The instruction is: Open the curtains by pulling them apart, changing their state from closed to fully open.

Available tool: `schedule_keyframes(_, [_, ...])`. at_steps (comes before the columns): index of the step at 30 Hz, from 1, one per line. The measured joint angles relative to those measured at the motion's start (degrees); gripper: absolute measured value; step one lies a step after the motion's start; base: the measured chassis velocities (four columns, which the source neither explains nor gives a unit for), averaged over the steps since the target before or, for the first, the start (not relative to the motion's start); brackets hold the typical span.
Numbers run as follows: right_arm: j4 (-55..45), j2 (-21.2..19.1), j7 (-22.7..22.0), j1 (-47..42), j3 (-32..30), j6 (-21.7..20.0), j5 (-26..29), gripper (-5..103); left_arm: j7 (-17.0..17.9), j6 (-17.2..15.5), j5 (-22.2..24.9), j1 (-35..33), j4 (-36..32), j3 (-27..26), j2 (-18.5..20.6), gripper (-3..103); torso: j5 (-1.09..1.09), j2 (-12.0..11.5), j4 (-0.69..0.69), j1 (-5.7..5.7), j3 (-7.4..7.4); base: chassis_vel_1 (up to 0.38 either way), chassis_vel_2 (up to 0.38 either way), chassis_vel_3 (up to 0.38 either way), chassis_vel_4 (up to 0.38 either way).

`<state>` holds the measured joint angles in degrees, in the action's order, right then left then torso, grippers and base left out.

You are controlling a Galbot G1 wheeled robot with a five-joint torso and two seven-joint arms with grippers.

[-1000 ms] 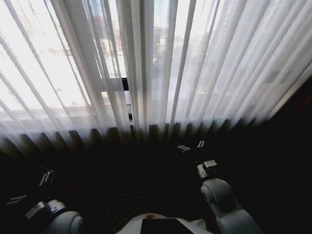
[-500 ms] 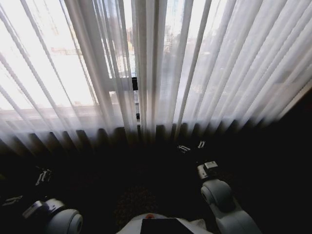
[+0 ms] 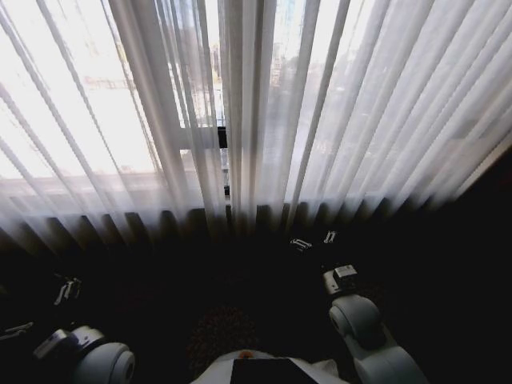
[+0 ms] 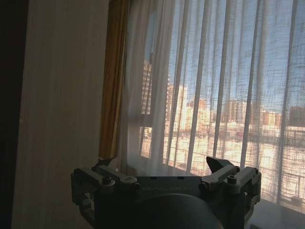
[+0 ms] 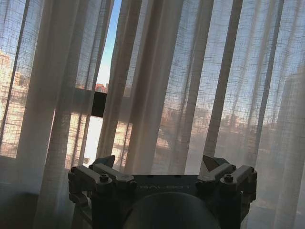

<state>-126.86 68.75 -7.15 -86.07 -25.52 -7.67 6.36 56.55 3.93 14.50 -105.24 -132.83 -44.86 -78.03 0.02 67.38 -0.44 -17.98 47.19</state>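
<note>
The tall sheer white pleated curtains [image 3: 320, 120] hang nearly closed across the window ahead, a narrow slit between them. The left tool [image 3: 66, 290] and right tool [image 3: 312, 240] hang low, fingers spread, apart from the fabric

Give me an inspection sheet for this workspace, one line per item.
Surface: dark floor below the window, too dim for detail.
Job's things: the curtains hang closed, two sheer white pleated panels meeting near the middle, with a narrow slit of sky between them in the right wrist view.
Clutter: nothing seen.
Grippers: left gripper low at the robot's left, jaws open, clear of the fabric; right gripper low, just short of the hem, jaws open, holding nothing.
Cables: nothing seen.
Surroundings: black window frame bar behind the fabric; plain wall and a yellowish drape at the window's edge; city buildings outside.
</note>
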Motion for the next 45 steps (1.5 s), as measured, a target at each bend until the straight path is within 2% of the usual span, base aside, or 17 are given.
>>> schedule_keyframes(1, [0.0,0.0,0.0,0.0,0.0,0.0,0.0,100,0.0,0.0,0.0,0.0,0.0,0.0,0.0,100,0.0,0.0,0.0,0.0,0.0,0.0,0.0,0.0,0.0])
schedule_keyframes(2, [0.08,0.04,0.0,-0.01,0.02,0.0,0.0,100,-4.52,0.0,0.01,-0.06,0.02,-0.13,0.0,100,0.0,0.0,0.04,0.0,0.0,0.0,0.0,0.0,0.0])
schedule_keyframes(3, [0.15,0.09,0.02,-0.08,0.05,0.06,-0.02,100,-14.43,0.0,0.0,-0.12,0.03,-0.04,-0.01,100,-0.03,0.01,-0.01,0.0,0.0,-0.028,0.05,0.061,-0.053])
schedule_keyframes(4, [0.21,0.1,0.04,-0.18,0.07,0.1,-0.02,100,-21.97,0.02,0.01,-0.22,0.03,-0.04,-0.02,100,-0.01,0.0,0.0,0.01,0.0,-0.072,0.076,0.061,-0.053])
schedule_keyframes(5, [0.21,0.1,0.04,-0.18,0.07,0.1,-0.02,100,-21.97,0.02,0.01,-0.22,0.03,-0.04,-0.02,100,-0.01,0.0,0.0,0.01,0.0,-0.072,0.076,0.061,-0.053])
schedule_keyframes(6, [0.25,0.09,0.03,-0.28,0.05,0.18,-0.02,100,-28.63,0.07,-0.01,-0.3,0.04,-0.05,-0.02,100,-0.02,0.01,-0.02,0.01,-0.01,-0.072,0.116,0.061,-0.101])
schedule_keyframes(8, [0.34,0.09,0.0,-0.3,-0.01,0.22,-0.05,100,-34.4,0.19,-0.06,-0.33,0.1,-0.12,-0.02,100,-0.01,0.01,-0.01,0.02,-0.01,-0.145,0.139,0.081,-0.135])
schedule_keyframes(10, [0.35,0.07,-0.02,-0.3,-0.05,0.23,-0.08,100,-35.76,0.2,-0.07,-0.34,0.11,-0.13,-0.02,100,-0.01,0.01,-0.01,0.02,-0.01,-0.164,0.162,0.101,-0.143])
schedule_keyframes(11, [0.35,0.05,-0.07,-0.32,-0.09,0.23,-0.13,100,-38.65,0.22,-0.11,-0.32,0.14,-0.13,-0.04,100,-0.01,0.0,0.0,0.01,0.0,-0.169,0.167,0.131,-0.14])
schedule_keyframes(18, [0.35,0.06,-0.14,-0.61,-0.18,0.34,-0.18,100,-44.54,0.23,-0.34,-0.43,0.14,0.2,-0.11,100,-0.01,-0.01,0.0,-0.02,0.01,-0.187,0.163,0.182,-0.164])
schedule_keyframes(24, [0.35,0.11,-0.16,-0.78,-0.2,0.53,-0.22,100,-47.23,0.3,-0.36,-0.5,-0.07,0.02,-0.11,100,-0.01,-0.01,0.0,-0.01,0.0,-0.159,0.133,0.146,-0.132])
schedule_keyframes(31, [0.5,0.01,-0.32,-0.69,0.08,0.47,-1.15,100,-48.85,1.2,-0.11,0.24,0.94,-0.16,-0.16,100,-0.02,-0.01,0.0,-0.01,0.0,-0.083,0.096,0.075,-0.093])
schedule_keyframes(45, [0.67,-0.09,-0.35,-0.48,0.5,0.34,-1.12,100,-50.34,0.86,0.28,0.75,1.38,-0.1,-0.83,100,-0.01,0.0,0.01,0.0,0.0,-0.077,0.079,0.071,-0.072])
